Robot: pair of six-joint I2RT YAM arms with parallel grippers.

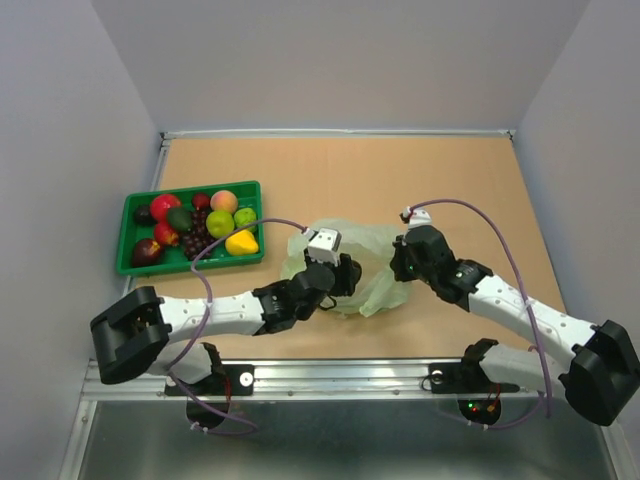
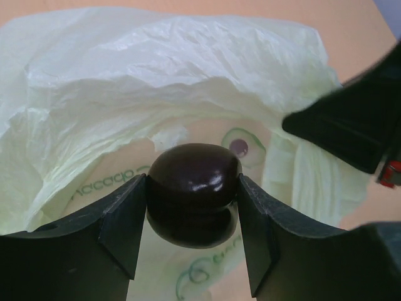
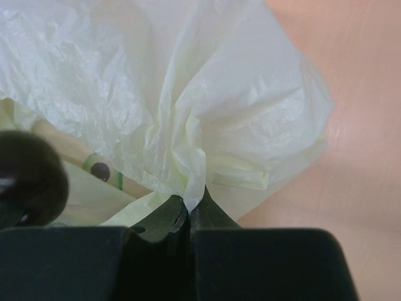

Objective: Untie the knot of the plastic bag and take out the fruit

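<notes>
Left wrist showed my left gripper [image 2: 193, 210] pinching a dark fruit [image 2: 194, 179] at the mouth of the plastic bag [image 2: 156, 56], mid-bench; my right gripper [image 3: 189, 208] nipped the bag's film at its 3 o'clock edge. The glossy fruit could slip from that shallow grip, or lifting could snag loose film

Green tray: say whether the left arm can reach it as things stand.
Probably yes: the left gripper, shut on the dark fruit, sits near the green tray with only bag film and tabletop between; the right gripper pinches the plastic bag.
</notes>
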